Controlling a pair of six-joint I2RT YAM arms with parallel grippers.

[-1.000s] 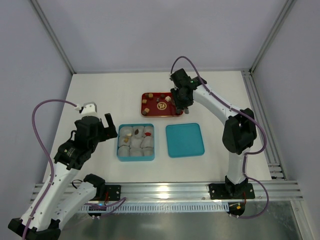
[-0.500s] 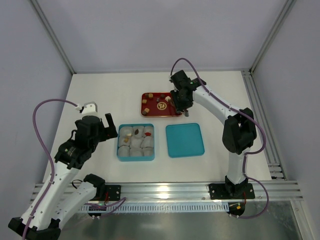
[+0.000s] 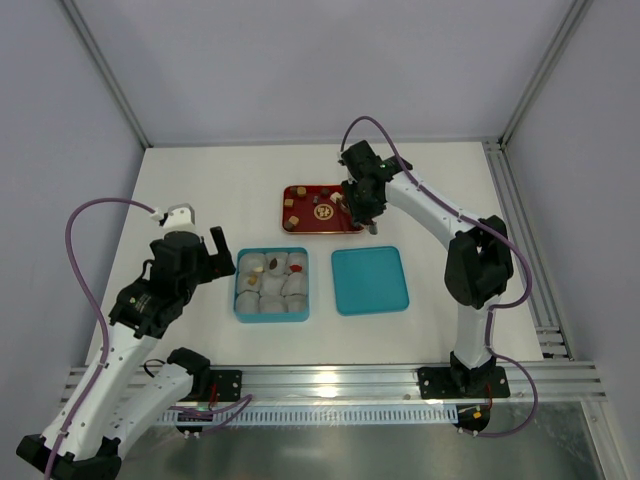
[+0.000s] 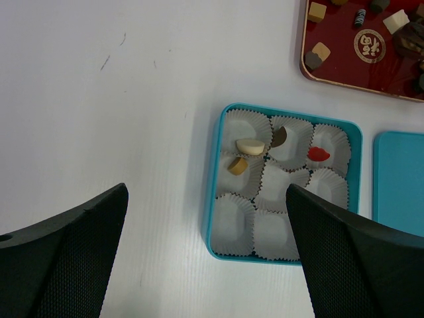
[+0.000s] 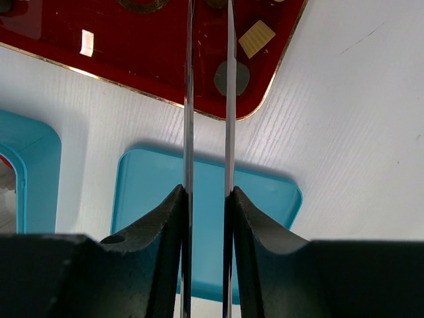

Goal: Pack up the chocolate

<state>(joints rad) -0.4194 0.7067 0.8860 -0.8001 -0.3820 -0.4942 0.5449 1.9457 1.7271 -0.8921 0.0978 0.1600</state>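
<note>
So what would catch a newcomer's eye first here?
The teal box in the middle of the table, filled with white paper cups, only a few holding chocolate. Behind it sits a red tray scattered with more pieces, the right arm reaching over its right side. A teal lid lies right of the box.

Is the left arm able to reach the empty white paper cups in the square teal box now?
Probably yes. The left claw hovers open beside the square teal box, the empty white paper cups lie uncovered, and the flat teal lid rests apart on the right.
</note>
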